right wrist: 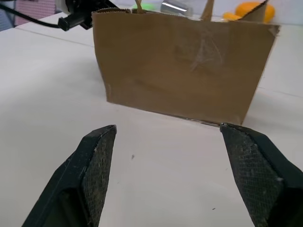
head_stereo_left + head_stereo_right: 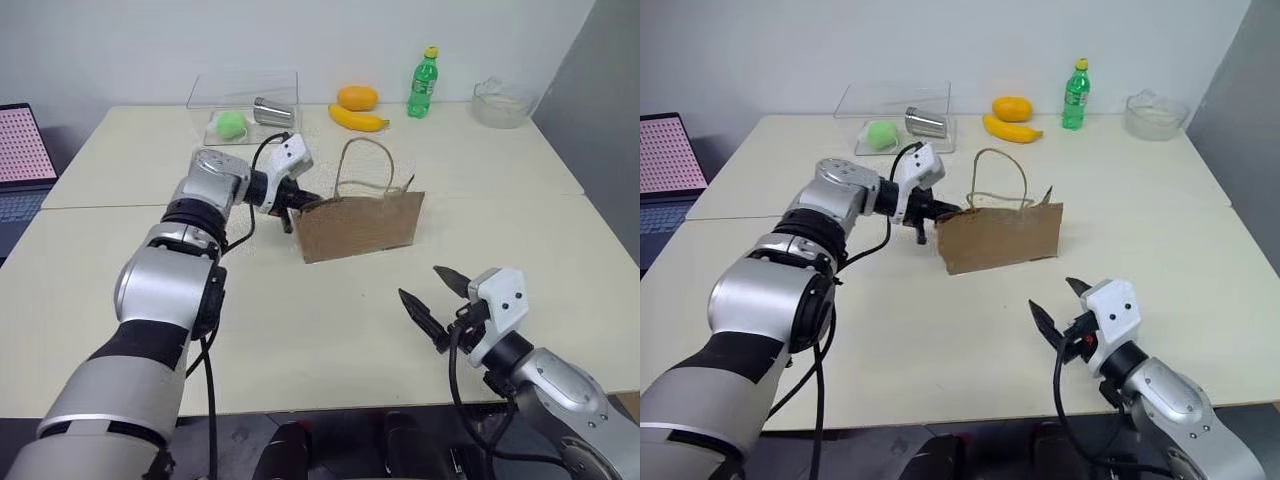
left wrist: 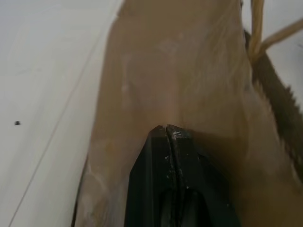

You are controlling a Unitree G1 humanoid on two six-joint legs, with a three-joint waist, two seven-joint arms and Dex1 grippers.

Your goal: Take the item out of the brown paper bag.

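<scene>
Nearest the robot, the right gripper [image 2: 437, 299] hangs well above the bare bench [image 2: 330, 330], its fingers [image 1: 97, 156] spread wide and holding nothing, aimed at the broad face of the bag [image 2: 360, 225], which stands well apart from it.

The bag stands upright mid-bench, its loop handles [image 2: 362, 165] sticking up. At its left end the left gripper [image 2: 296, 203] meets the top edge; its fingers [image 3: 158, 156] are pressed shut, tips together against the brown paper. They look pinched on the bag's rim, but whether paper is truly caught between them I cannot tell.

Judged from this, the task is barely begun: the bag is just starting to be tipped over by its top edge, and the reach inside, the grasp and the lift out are all left.

The item is not visible; presumably it is inside the bag, whose paper walls hide the interior. The mouth cannot be seen into from above either.

Farther back lie a clear box [image 2: 243, 105] with a green ball [image 2: 231, 123] and a metal can [image 2: 272, 112], a banana [image 2: 358, 119], an orange [image 2: 357, 97], a green bottle [image 2: 423, 83] and a glass bowl [image 2: 500, 103]. A laptop [image 2: 22, 160] is cut off at the left edge.
</scene>
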